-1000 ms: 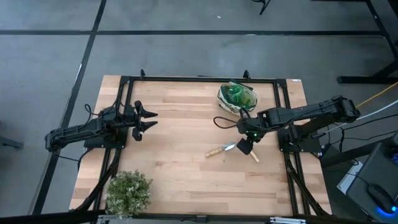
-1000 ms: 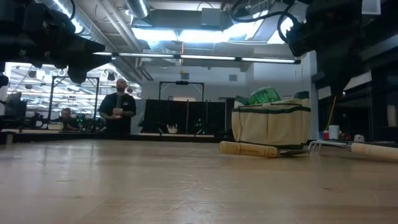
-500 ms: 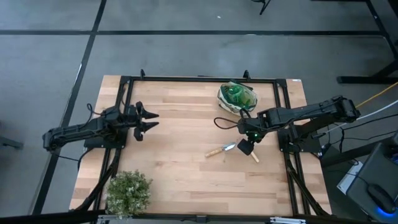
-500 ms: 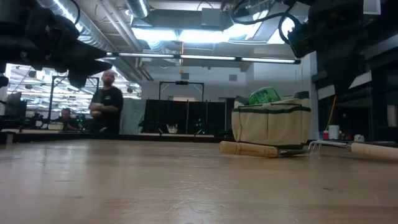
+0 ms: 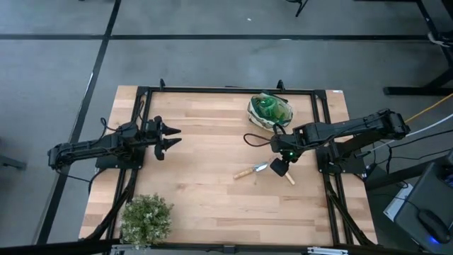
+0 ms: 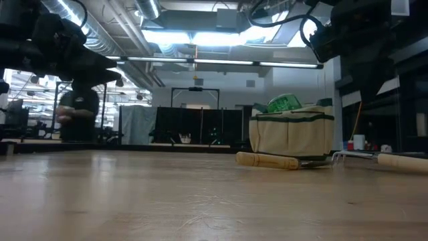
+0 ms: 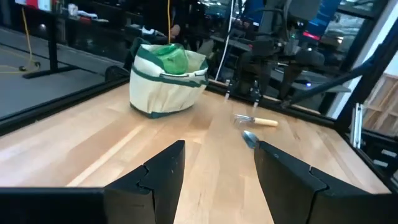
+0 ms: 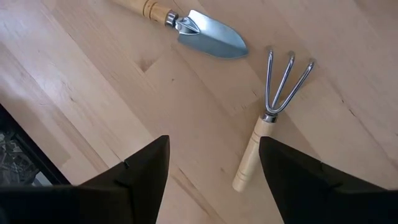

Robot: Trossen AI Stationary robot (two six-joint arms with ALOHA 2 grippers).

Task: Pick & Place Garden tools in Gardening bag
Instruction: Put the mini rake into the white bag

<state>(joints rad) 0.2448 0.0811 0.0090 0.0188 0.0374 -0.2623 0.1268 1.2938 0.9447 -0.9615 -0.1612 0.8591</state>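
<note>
Nothing moved on the table over the last second. Right gripper [image 5: 279,168] hung open over rake [image 8: 267,127], trowel [image 8: 196,28] beside; bag [image 5: 269,111] at 12 o'clock. Left gripper [image 5: 170,137] idle, open. Pick not begun.

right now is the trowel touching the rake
Apart. The right wrist view shows it plainly: bare wood lies between the trowel blade and the rake prongs, with the open right claw above both.

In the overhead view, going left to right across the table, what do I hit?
Plant → left gripper → trowel → right gripper, with the gardening bag also at that end.
</note>
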